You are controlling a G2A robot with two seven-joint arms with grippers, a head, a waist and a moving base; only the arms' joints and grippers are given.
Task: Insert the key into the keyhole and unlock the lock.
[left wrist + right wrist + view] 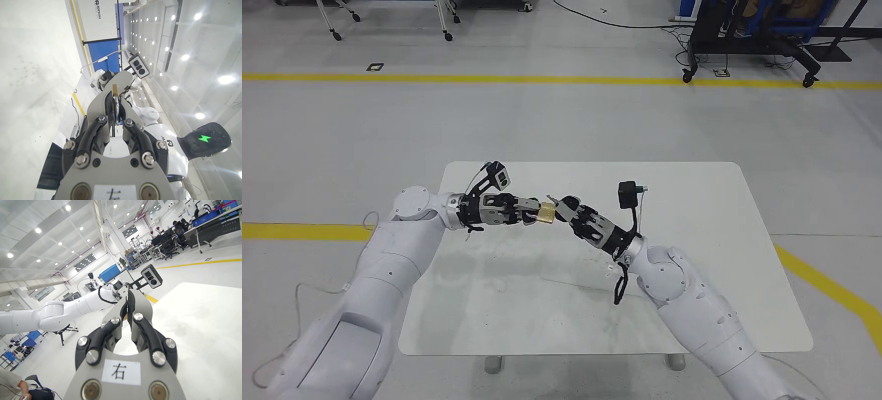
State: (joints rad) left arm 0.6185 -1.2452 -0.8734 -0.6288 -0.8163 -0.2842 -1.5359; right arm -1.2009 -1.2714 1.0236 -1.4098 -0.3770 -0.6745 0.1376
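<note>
Bright, even indoor light falls from overhead. In the top view the white table (692, 250) and pale floor (542, 110) are evenly lit, with a soft sheen at lower centre. In the left wrist view, round ceiling lamps (225, 79) flare into streaked glare. Both wrist views bend straight lines toward their edges.
</note>
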